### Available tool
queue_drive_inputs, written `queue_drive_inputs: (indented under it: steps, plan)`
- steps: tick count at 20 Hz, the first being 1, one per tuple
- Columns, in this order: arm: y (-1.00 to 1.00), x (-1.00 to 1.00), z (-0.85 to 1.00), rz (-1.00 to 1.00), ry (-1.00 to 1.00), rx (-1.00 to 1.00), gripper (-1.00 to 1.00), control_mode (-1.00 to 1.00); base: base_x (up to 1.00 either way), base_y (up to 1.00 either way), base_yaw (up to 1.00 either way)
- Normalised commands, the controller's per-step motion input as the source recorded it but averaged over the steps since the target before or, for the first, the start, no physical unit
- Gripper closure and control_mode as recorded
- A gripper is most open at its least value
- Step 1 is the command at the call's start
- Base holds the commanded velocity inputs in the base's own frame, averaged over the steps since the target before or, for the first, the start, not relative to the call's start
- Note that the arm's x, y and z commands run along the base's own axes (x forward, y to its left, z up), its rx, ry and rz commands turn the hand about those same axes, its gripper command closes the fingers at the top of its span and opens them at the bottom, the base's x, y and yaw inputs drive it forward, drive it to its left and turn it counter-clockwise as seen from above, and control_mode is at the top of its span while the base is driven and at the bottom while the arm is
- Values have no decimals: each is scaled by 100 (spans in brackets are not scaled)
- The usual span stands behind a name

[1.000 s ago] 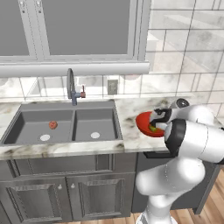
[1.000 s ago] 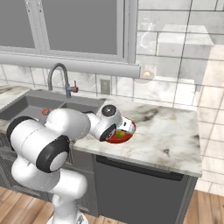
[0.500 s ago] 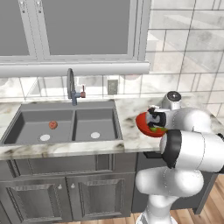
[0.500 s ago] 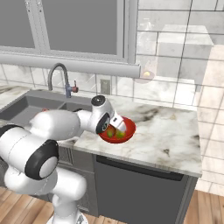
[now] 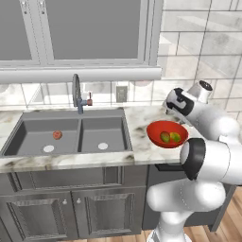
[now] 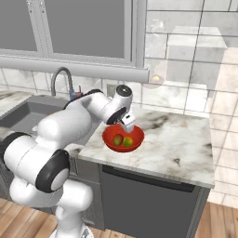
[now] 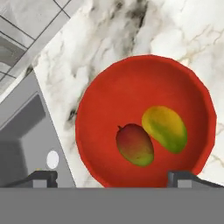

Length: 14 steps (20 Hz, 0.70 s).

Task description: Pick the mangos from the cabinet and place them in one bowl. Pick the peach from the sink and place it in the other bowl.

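Hovering above red bowl on marble tabletop, fingers spread wide, holding nothing. Both mangos, yellow-green and red-green, lie side by side inside bowl. Mango step looks done. Peach sits in left basin of sink, well apart. Next move likely: swing across to sink, descend over peach.

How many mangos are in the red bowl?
2. A yellow-green mango and a red-green mango lie side by side inside the red bowl on the counter. None seem hidden.
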Motion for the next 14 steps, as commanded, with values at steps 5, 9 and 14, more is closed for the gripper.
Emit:
queue_drive_inputs:
  steps: [5, 9, 14]
  plan:
    - [33, 0, 0, 0, 19, 8, -100, -100, 0, 0, 0]
    - [54, -13, -1, 4, 17, -4, -100, -100, 0, 0, 0]
    - [64, -46, -2, 15, 9, -18, -100, -100, 0, 0, 0]
